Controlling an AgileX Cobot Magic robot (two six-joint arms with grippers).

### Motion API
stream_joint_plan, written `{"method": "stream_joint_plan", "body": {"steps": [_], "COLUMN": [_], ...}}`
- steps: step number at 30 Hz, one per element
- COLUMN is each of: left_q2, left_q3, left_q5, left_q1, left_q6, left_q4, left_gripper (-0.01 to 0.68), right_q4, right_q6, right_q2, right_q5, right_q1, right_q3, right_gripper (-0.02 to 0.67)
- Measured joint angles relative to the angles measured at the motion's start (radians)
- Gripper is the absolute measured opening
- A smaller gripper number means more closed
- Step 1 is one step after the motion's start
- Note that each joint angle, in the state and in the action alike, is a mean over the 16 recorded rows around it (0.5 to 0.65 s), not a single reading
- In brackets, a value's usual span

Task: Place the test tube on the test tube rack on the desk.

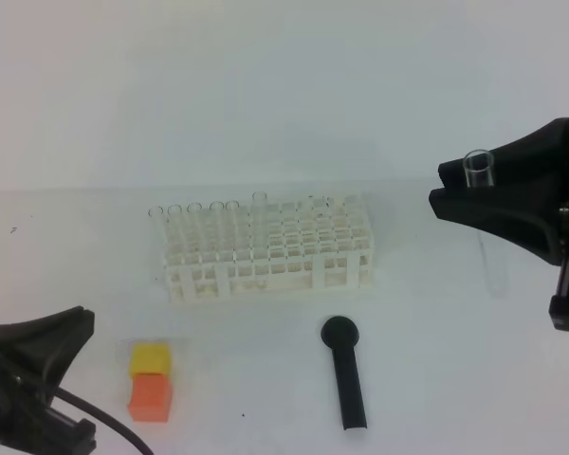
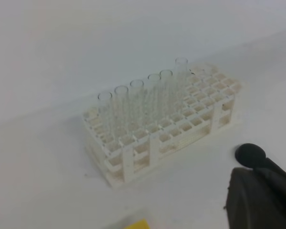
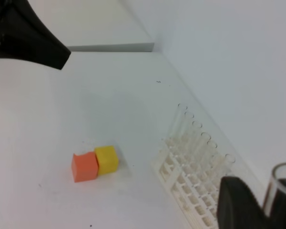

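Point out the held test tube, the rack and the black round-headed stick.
test tube (image 1: 478,169): exterior high view, on its open rim.
test tube rack (image 1: 266,275): exterior high view, on its front wall.
black round-headed stick (image 1: 346,379): exterior high view, on its handle.

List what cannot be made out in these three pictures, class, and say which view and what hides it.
- Test tube lower end: exterior high view, clear glass fades into the desk.
- Test tube rack far end: right wrist view, cut by the frame edge and the right hand.
- Left hand fingertips: left wrist view, cut by the edge.
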State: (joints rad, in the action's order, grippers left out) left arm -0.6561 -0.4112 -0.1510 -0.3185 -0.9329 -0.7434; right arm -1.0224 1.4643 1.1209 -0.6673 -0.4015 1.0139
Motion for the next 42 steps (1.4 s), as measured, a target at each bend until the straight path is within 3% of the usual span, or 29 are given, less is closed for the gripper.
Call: {"method": "stream_joint_plan", "body": {"steps": [17, 32, 42], "left_q2": [0.052, 0.473, 0.644], "left_q3": [0.021, 0.209, 0.365], "left_q5": [-0.016, 0.005, 0.013], "left_q1": [0.000, 0.000, 0.000], "left_q6": [0.000, 0.000, 0.000], "left_q4": [0.000, 0.036, 0.255], "left_gripper": [-0.001, -0.001, -0.001], "right_q4": [-0.016, -0.084, -0.140], "right_q6": [0.000, -0.002, -0.006], "right_q2": [0.000, 0.000, 0.000], "right_q5": [-0.048, -0.123, -0.126], "right_q1": [0.000, 0.000, 0.000], "right_q3": [0.000, 0.000, 0.000], "right_gripper": [0.118, 0.118, 0.118]}}
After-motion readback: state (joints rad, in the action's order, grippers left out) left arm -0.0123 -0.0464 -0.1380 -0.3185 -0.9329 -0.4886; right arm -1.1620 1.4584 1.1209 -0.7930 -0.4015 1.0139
